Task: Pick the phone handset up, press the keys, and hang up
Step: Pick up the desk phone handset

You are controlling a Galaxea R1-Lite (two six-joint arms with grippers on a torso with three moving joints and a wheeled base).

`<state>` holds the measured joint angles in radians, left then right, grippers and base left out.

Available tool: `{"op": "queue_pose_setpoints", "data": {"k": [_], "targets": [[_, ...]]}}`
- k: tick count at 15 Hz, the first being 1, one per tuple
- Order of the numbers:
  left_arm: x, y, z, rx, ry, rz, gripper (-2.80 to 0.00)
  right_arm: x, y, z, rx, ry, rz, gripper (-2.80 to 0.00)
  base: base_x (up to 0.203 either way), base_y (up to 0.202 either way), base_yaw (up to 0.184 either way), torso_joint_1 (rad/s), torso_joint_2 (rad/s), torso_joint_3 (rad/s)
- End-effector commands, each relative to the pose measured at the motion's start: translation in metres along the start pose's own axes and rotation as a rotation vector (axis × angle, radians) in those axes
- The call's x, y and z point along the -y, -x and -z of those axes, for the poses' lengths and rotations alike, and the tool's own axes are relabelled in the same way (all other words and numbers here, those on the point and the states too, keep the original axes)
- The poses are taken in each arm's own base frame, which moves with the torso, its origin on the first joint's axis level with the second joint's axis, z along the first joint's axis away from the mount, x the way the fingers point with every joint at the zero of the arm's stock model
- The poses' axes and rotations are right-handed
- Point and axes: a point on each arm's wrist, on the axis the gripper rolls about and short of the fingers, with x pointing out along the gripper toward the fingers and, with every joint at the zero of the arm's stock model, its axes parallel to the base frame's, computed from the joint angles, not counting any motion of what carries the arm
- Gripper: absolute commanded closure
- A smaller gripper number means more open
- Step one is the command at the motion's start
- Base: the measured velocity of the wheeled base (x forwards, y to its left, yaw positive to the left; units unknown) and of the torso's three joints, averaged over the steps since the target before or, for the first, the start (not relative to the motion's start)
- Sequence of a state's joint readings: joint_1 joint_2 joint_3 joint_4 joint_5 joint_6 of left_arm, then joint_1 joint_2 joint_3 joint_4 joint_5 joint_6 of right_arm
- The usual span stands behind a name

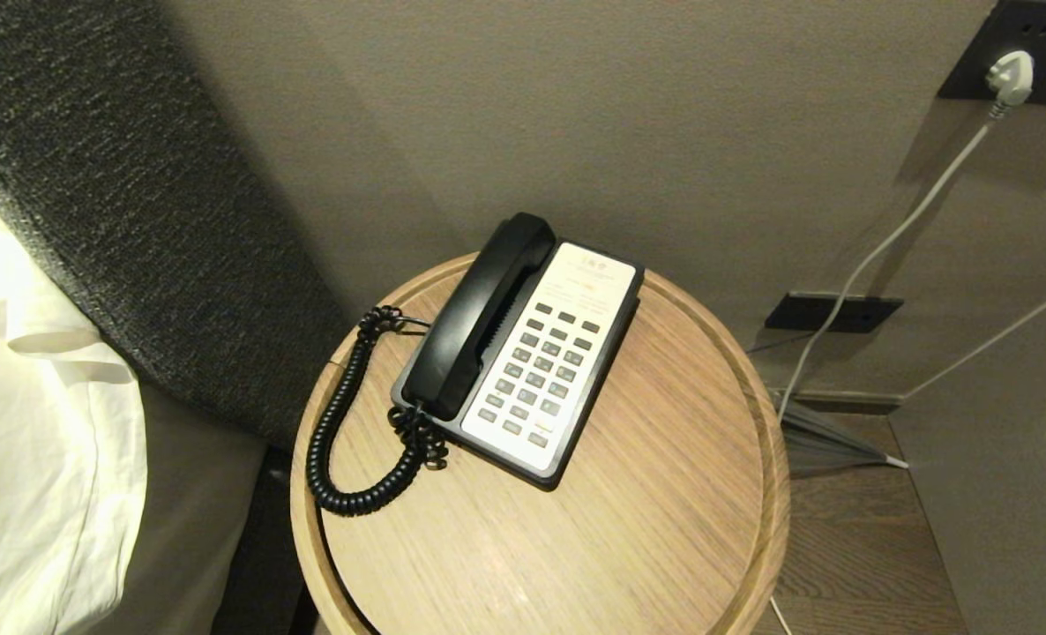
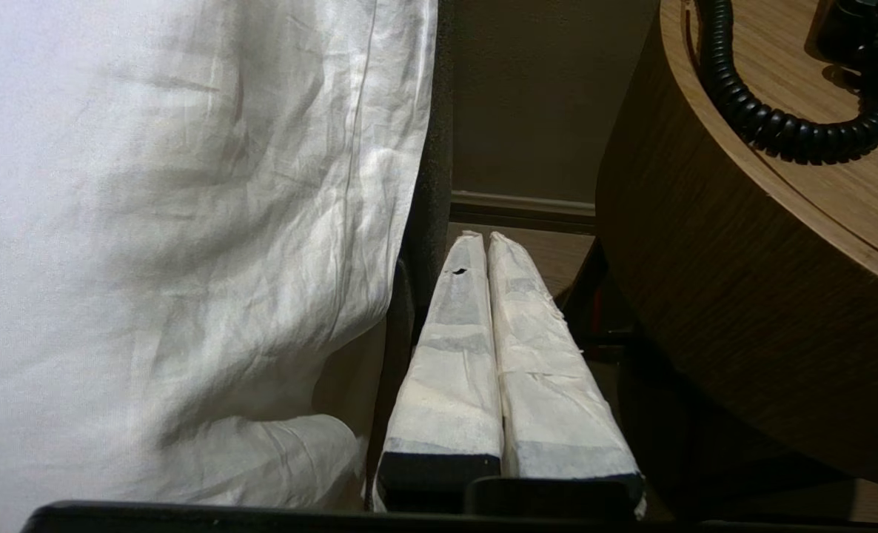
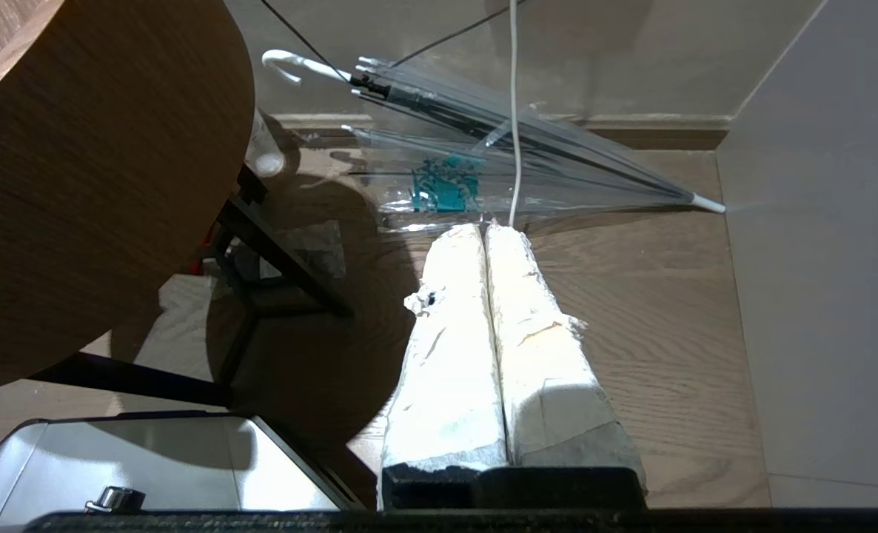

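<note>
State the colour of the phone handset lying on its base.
Glossy black. The phone handset shows best in the head view, beside the grey keys.

Black phone handset (image 1: 479, 316), grey keys (image 1: 541, 370), white faceplate (image 1: 576, 300).

I see a round wooden desk (image 1: 664, 494) beside a white-sheeted bed (image 1: 38, 441), a white plug (image 1: 1011, 78) in the wall socket, and a clear umbrella (image 3: 498, 148) on the floor.

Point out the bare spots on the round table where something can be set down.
Free: the wide strip of round table between the phone base and the right rim, and the near part below the phone. Crowded: the left edge, where the coiled cord loops beside the handset.
</note>
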<state>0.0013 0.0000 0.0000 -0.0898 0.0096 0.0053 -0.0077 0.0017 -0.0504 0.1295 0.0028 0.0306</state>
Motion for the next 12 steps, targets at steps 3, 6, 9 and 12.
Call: {"op": "queue_pose_setpoints", "data": {"k": [3, 6, 9, 12], "targets": [[0.000, 0.001, -0.004, 0.008, -0.003, 0.016, 0.00, 0.000, 0.000, 0.000, -0.002, 0.000, 0.000, 0.00, 0.000, 0.000, 0.000, 0.000, 0.00, 0.000], [0.002, 0.007, -0.092, 0.112, -0.006, 0.124, 0.00, 0.000, 0.000, 0.000, -0.002, 0.000, 0.000, 0.00, 0.000, 0.000, 0.000, 0.000, 0.00, 0.000], [0.004, -0.049, -0.167, -0.054, 0.009, 0.191, 0.00, 0.000, 0.000, 0.000, -0.002, 0.000, 0.000, 0.00, 0.000, 0.000, 0.000, 0.000, 0.00, 0.000], [0.006, -0.143, -0.187, -0.295, 0.037, 0.226, 0.00, 0.000, 0.000, 0.000, -0.002, 0.000, 0.000, 0.00, 0.000, 0.000, 0.000, 0.000, 0.00, 0.000]]}}
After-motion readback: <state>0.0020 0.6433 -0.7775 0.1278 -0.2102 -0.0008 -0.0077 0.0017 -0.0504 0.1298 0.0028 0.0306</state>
